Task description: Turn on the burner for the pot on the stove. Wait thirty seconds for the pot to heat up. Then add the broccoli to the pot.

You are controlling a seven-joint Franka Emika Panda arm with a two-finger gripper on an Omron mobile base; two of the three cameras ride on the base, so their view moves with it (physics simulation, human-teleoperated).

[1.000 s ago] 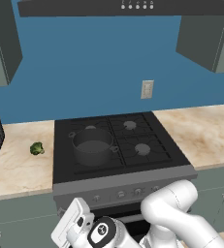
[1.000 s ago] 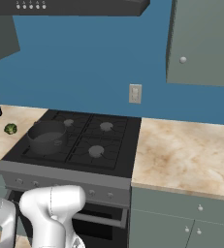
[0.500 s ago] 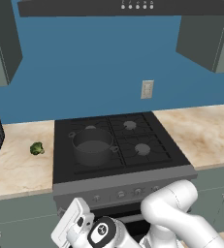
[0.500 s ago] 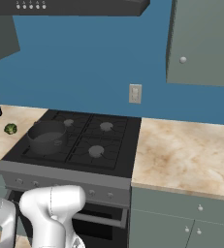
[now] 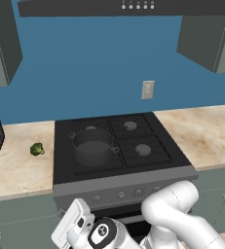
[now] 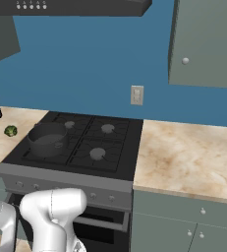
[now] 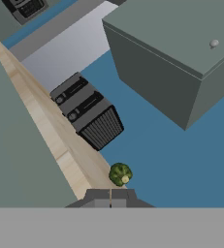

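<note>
Gripper (image 7: 111,197) closed, empty, bottom center of hand view — broccoli (image 7: 120,174) just above it, on the counter (image 5: 16,168) left of the stove (image 5: 121,175) — pot (image 5: 93,147) on front-left burner.

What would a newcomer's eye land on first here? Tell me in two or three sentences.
First the black four-burner gas stove set between pale marbled counters, with a round dark grey metal pot on its front-left burner. Next, the small bright green broccoli floret lying alone on the counter left of the stove. Behind it all stands a vivid blue wall.
</note>
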